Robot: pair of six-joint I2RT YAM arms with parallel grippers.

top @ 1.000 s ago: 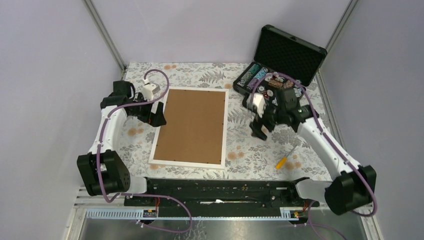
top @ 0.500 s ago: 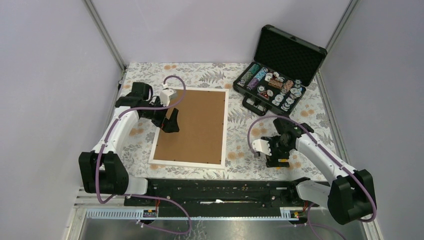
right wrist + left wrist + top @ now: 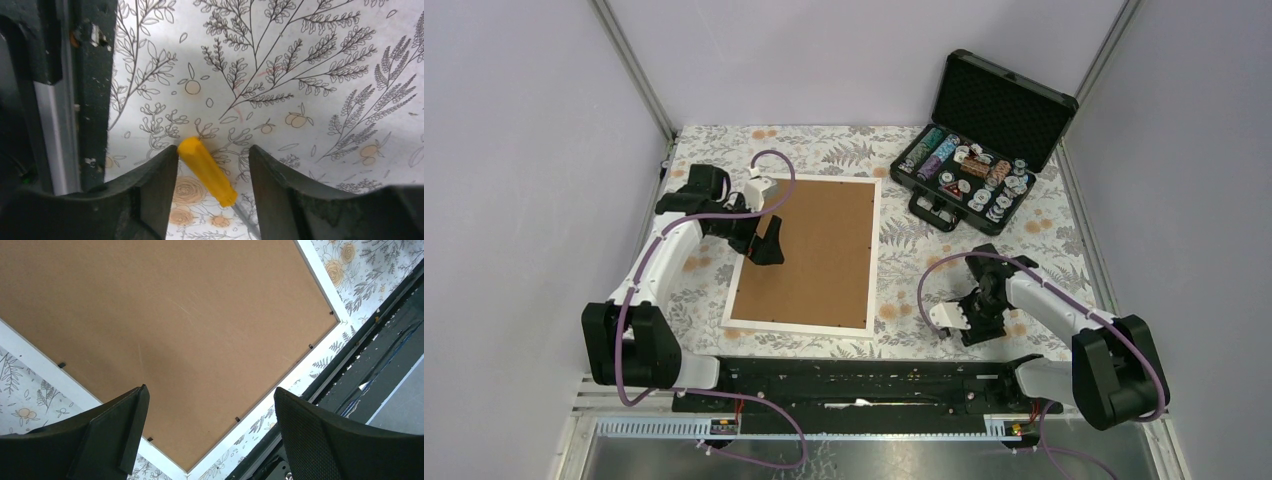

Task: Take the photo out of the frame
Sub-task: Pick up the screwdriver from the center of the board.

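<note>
Now, on the left, the left gripper (image 3: 766,247) is hovering with jaws wide apart over the left edge of the large white-bordered rectangular picture frame (image 3: 812,255). The frame is lying brown fibreboard back up, so the photo is hiding underneath. Further right, the right gripper (image 3: 212,150) is straddling, not yet pinching, the yellow plastic screwdriver handle (image 3: 206,171). I am judging this as tool fetching; next, the jaws need closing squarely on it.
</note>
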